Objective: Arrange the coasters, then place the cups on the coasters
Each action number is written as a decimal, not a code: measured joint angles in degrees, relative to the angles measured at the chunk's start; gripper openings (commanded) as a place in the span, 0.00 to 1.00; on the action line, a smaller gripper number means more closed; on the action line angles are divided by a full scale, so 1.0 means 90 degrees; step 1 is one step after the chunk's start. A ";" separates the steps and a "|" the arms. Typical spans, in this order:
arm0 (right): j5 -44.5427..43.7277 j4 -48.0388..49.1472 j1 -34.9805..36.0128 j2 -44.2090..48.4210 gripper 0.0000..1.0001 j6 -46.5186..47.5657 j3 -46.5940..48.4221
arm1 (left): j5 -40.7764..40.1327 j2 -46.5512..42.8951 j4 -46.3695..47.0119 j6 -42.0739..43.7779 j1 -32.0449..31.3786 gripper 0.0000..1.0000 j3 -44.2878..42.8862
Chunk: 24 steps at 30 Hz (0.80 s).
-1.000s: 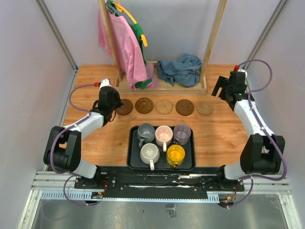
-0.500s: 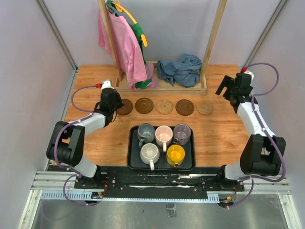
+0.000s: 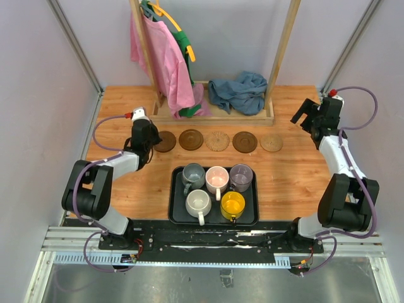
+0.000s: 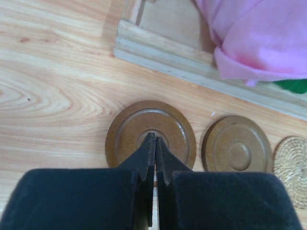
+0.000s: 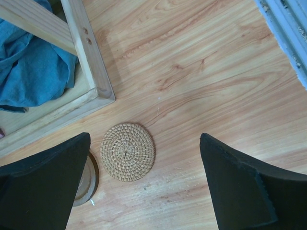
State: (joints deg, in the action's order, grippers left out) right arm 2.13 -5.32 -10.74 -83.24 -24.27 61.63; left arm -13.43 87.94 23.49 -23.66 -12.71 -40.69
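Five coasters (image 3: 218,141) lie in one row across the table (image 3: 126,189), apart from one another. Left to right:
- first dark coaster (image 3: 166,141)
- second dark coaster (image 3: 190,139)
- middle woven coaster (image 3: 218,141)
- third dark coaster (image 3: 245,142)
- end woven coaster (image 3: 272,142)

Count: three dark brown, two tan woven. All are bare.

Five cups (image 3: 217,178) stand on a black tray (image 3: 172,197), near the row and on its near side.
- Back row: dark grey cup (image 3: 193,175), pink cup (image 3: 217,178), lavender cup (image 3: 241,177).
- Front row: white cup (image 3: 198,202), yellow cup (image 3: 233,204).

Left gripper (image 4: 154,139): jaws clenched tight with nothing between them. The tips are over the centre ring of the first dark coaster. Cannot tell whether they touch it.

Right gripper (image 5: 145,139): jaws released wide, empty, above the table. In the right wrist view the end woven coaster sits below and between the two fingers.

One wooden rack, its base (image 3: 214,117) running just behind the coaster row. A pink garment (image 3: 161,63) hangs from it down to the base, near the left end of the row. Something green (image 3: 184,44) hangs beside the pink. One crumpled blue cloth (image 3: 238,91) lies inside the base.
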 measured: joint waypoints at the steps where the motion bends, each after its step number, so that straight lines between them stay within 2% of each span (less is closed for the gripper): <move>1: 0.0039 0.0041 -0.0005 -0.0012 0.99 -0.0002 -0.0034 | 0.0000 0.0063 0.0000 -0.0017 0.0007 0.01 0.0000; 5: 0.0104 0.0080 -0.0005 -0.0017 1.00 0.0000 -0.0131 | 0.0053 0.0517 -0.0019 -0.0097 0.0058 0.01 -0.0002; 8: 0.0078 0.0083 -0.0005 0.0000 0.96 0.0032 -0.0134 | 0.0151 0.0760 -0.0121 -0.0163 0.0085 0.01 -0.0002; 20: -0.0393 0.0075 0.0058 0.0452 0.64 0.0299 -0.0284 | 0.0333 0.0585 -0.0372 -0.0539 0.0097 0.01 0.0362; 24: -0.0401 0.0066 0.0078 0.0464 0.57 0.0325 -0.0287 | 0.0308 0.0257 -0.0498 -0.0590 0.0100 0.01 0.0559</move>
State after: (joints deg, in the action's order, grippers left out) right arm -1.48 -4.73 -10.04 -79.07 -21.34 59.05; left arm -10.66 90.26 19.00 -28.97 -11.81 -35.66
